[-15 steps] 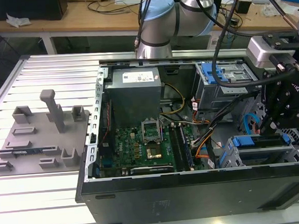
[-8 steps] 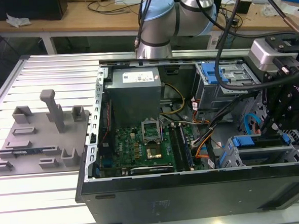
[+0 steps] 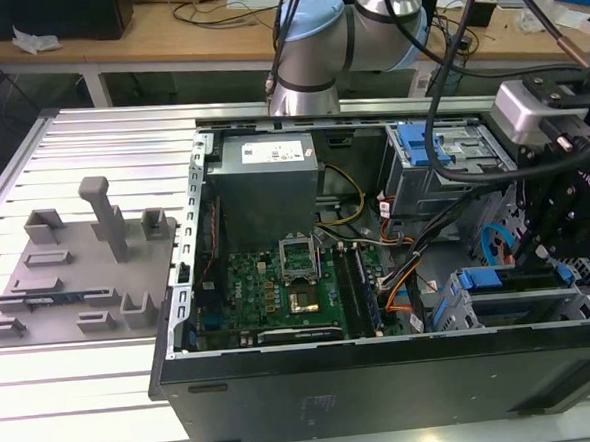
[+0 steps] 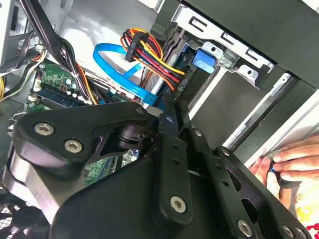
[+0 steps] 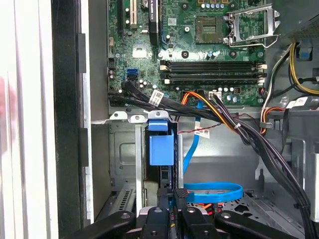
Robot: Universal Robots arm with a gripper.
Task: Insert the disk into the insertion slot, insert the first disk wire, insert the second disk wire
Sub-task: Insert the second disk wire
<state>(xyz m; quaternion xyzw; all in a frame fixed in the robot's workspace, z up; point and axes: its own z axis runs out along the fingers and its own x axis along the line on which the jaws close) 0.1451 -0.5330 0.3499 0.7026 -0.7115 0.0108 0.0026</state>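
The black two-fingered tool (image 5: 172, 209) is pressed together on a black wire connector, right at the rear edge of the blue-framed silver disk (image 5: 161, 149), seated in the grey metal insertion slot (image 5: 124, 159). In the second wrist view, a person's hands hold a small dark object beside the case.

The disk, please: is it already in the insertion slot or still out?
In. The disk's blue caddy sits inside the grey cage of the insertion slot, and the pincer is at its rear edge.
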